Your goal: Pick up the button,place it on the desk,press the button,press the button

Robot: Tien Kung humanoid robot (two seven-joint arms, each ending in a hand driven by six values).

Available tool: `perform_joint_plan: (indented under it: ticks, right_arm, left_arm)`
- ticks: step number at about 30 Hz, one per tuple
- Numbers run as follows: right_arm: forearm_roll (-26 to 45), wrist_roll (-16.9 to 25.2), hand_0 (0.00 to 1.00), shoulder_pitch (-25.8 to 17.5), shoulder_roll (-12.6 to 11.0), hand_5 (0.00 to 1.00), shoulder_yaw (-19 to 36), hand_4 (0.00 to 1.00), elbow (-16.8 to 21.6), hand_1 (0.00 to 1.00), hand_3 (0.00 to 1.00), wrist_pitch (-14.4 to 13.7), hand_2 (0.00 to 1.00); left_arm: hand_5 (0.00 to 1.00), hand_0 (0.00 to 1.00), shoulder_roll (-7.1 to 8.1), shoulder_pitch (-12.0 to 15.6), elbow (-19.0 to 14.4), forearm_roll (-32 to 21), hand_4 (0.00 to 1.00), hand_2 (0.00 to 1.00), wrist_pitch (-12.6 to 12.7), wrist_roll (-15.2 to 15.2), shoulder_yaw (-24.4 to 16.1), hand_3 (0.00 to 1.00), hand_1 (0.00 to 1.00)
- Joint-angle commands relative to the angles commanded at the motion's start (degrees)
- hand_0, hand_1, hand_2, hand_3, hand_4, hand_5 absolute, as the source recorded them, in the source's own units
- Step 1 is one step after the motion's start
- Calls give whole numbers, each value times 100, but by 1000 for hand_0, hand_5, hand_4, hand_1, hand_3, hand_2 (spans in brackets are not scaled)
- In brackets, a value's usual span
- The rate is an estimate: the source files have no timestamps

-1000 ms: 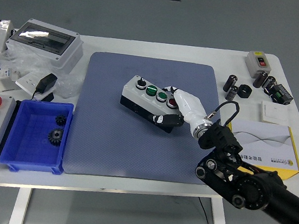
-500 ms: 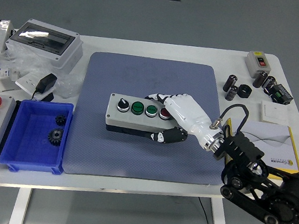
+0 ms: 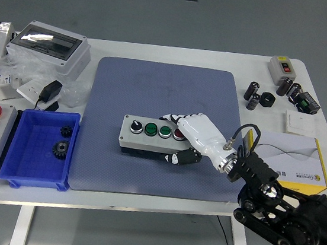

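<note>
wrapping my right hand point(image 3: 194, 137) around the button box point(image 3: 149, 137), fingers point(image 3: 173, 118) over its right end, thumb on the front face, box lying on the blue-grey mat point(image 3: 157, 127), blue bin point(image 3: 40, 150) at left holding two gears point(image 3: 62, 140)

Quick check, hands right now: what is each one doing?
Left hand: not in view.
Right hand: closed around the right end of the button box, fingers over the top, thumb on the front side.
</note>
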Motion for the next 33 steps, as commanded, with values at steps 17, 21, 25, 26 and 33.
perform_joint_plan:
  ticks: [17, 21, 25, 26, 33]
  right_arm:
    - [381, 100, 774, 69, -10, 2, -73, 520, -164, 756, 767, 87, 763]
    - [373, 98, 774, 94, -12, 2, -125, 520, -192, 756, 767, 84, 763]
    - [364, 91, 830, 107, -25, 2, -158, 535, -183, 806, 838, 67, 807]
    - [370, 88, 830, 107, -28, 2, -163, 535, -180, 806, 838, 59, 807]
    - [421, 42, 836, 65, -50, 2, -161, 544, -148, 813, 848, 27, 812]
  left_arm:
    - [239, 611, 9, -18, 0, 7, 635, 538, -3, 0, -5, 604, 604]
    - [239, 611, 9, -22, 0, -3, 635, 538, -4, -3, 2, 604, 604]
    - [241, 611, 11, -18, 0, 3, 637, 538, -5, 0, 0, 604, 604]
    - [241, 611, 11, -17, 0, 4, 637, 538, -4, 0, 0, 604, 604]
    - [241, 611, 7, -16, 0, -10, 637, 537, 3, -5, 7, 603, 604]
